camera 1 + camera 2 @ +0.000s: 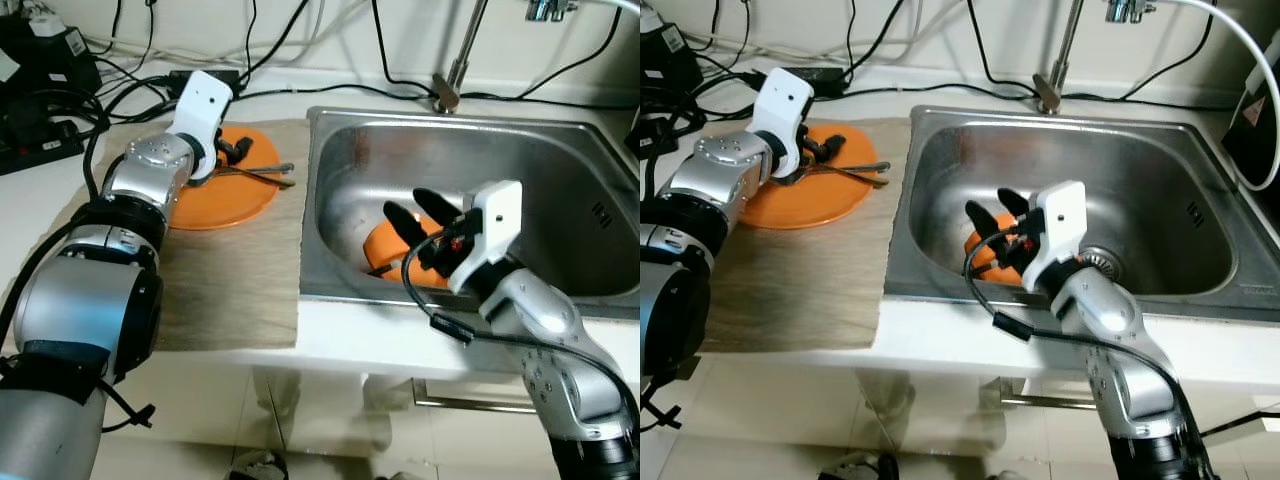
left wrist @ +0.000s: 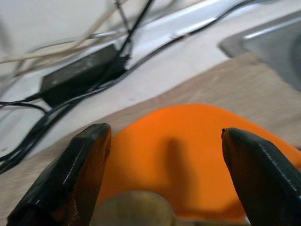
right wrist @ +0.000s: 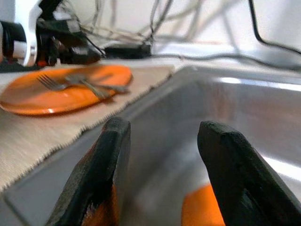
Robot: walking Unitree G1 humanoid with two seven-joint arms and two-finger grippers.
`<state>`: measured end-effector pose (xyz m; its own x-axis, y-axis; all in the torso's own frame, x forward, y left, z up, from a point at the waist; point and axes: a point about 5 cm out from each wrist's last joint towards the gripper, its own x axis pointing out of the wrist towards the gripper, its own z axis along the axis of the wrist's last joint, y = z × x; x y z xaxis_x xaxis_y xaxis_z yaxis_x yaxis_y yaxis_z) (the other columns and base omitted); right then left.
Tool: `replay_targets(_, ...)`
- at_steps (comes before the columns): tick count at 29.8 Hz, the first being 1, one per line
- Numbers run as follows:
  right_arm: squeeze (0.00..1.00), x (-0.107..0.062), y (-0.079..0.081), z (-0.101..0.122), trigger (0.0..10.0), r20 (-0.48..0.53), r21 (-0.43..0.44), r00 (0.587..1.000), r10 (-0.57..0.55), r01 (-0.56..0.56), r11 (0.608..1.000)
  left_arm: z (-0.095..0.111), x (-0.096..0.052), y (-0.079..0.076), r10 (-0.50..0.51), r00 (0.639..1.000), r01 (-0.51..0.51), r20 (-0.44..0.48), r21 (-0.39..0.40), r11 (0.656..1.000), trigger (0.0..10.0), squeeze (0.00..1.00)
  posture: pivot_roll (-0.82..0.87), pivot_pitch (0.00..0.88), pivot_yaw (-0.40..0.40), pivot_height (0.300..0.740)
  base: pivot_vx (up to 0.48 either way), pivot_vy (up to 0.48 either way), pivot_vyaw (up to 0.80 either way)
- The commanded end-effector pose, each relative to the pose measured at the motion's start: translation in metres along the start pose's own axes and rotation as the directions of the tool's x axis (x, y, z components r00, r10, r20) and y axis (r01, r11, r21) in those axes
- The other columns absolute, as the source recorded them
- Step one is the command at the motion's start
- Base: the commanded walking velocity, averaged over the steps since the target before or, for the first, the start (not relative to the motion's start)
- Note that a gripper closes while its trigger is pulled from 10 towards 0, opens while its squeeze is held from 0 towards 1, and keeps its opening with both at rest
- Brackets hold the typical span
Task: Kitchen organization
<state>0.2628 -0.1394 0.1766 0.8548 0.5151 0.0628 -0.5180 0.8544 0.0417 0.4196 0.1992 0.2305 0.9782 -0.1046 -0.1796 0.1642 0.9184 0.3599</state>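
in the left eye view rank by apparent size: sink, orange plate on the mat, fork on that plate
1. sink
2. orange plate, partly hidden by the left arm
3. fork

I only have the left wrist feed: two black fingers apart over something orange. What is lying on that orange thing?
Observer: It is an orange plate on the mat beside the sink, and a fork and spoon lie across it, just ahead of the left gripper.
Operator: Where is the right arm?
Observer: The right gripper is over the sink, fingers open, above a second orange dish on the sink floor.
Operator: Is it holding that dish?
Observer: No. In the right wrist view the fingers stand apart with the orange dish below them, not gripped.
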Motion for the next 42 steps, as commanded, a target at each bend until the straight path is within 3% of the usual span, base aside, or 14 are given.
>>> replay_targets(1,0.00,-0.005,0.001,0.004,10.0,-0.004,-0.014,1.000,-0.009,0.009,1.000,0.002,0.001,-0.001,0.018,1.000,-0.018,0.000,0.025,1.000,10.0,0.00,-0.13,0.159,0.053,0.740,0.000,0.000,0.00)
replay_targets(8,0.00,-0.016,0.003,0.008,10.0,-0.027,-0.052,0.999,-0.020,0.019,0.998,-0.006,0.001,-0.004,0.044,0.998,-0.037,-0.037,0.155,0.987,10.0,0.00,-0.17,0.199,0.063,0.740,0.000,0.000,0.00)
replay_targets(12,0.00,-0.021,0.003,0.012,10.0,-0.039,-0.079,0.999,-0.026,0.022,0.997,-0.008,-0.001,0.004,0.087,0.995,-0.077,-0.039,0.212,0.974,10.0,0.00,-0.19,0.207,0.069,0.740,0.000,0.000,0.00)
replay_targets(17,0.00,-0.024,0.000,0.016,10.0,-0.038,-0.100,0.999,-0.023,0.019,0.995,-0.012,-0.003,0.008,0.070,0.995,-0.047,-0.069,0.291,0.956,10.0,0.00,-0.18,0.199,0.066,0.740,0.000,0.000,0.00)
replay_targets(24,0.00,-0.023,-0.008,0.023,10.0,-0.042,-0.146,0.999,0.008,-0.014,0.989,-0.016,-0.006,0.008,-0.104,0.983,0.149,-0.153,0.324,0.934,10.0,0.00,-0.17,0.179,0.063,0.740,0.000,0.000,0.00)
replay_targets(27,0.00,-0.023,-0.013,0.025,10.0,-0.038,-0.162,0.999,0.013,-0.019,0.987,-0.015,-0.009,0.012,-0.196,0.960,0.255,-0.198,0.336,0.907,10.0,0.00,-0.15,0.162,0.058,0.740,0.000,0.000,0.00)
replay_targets(35,0.00,-0.020,-0.015,0.024,10.0,-0.040,-0.172,0.999,0.029,-0.036,0.985,-0.014,-0.016,0.020,-0.300,0.921,0.374,-0.249,0.342,0.862,10.0,0.00,-0.12,0.130,0.055,0.740,0.000,0.000,0.00)
replay_targets(42,0.00,-0.016,-0.014,0.022,10.0,-0.034,-0.176,0.998,0.047,-0.052,0.983,-0.014,-0.019,0.015,-0.406,0.873,0.479,-0.270,0.318,0.818,10.0,0.00,-0.11,0.100,0.060,0.740,0.000,0.000,0.00)
